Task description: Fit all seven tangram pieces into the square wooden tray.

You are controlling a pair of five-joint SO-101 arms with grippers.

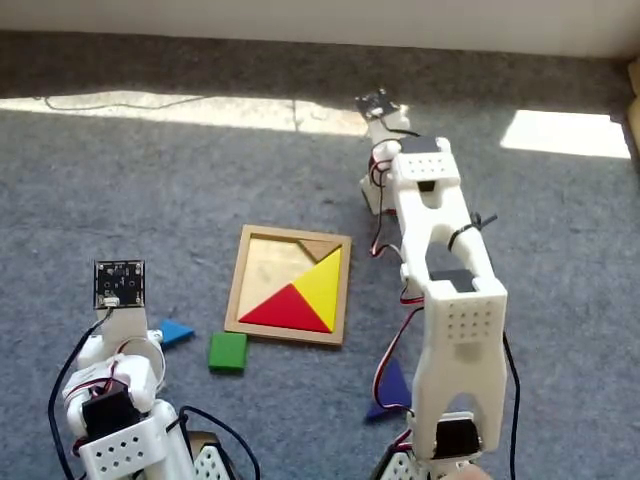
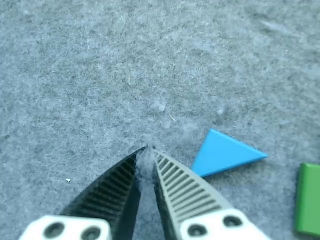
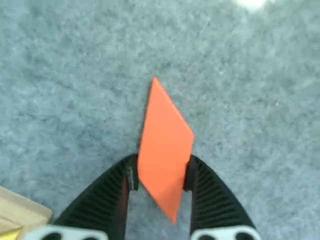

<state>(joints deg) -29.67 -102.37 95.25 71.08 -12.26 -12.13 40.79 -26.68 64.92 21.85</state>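
Note:
The square wooden tray (image 1: 236, 292) lies mid-carpet and holds a red triangle (image 1: 286, 307), a yellow triangle (image 1: 322, 282) and a small brown triangle (image 1: 320, 247). My right gripper (image 3: 160, 172) is shut on an orange parallelogram (image 3: 165, 142), just past the tray's corner (image 3: 20, 214); whether the piece rests on the carpet or hangs above it is unclear. My left gripper (image 2: 147, 149) is shut and empty, its tips close over the carpet beside a light blue triangle (image 2: 224, 154). A green square (image 2: 309, 200) lies just to the right of that triangle.
In the high view the light blue triangle (image 1: 175, 332) and green square (image 1: 228, 352) lie off the tray's near left corner. A dark blue triangle (image 1: 392, 388) lies partly under the right arm (image 1: 445, 270). Grey carpet covers the floor, with a cable (image 1: 100, 102) at the far left.

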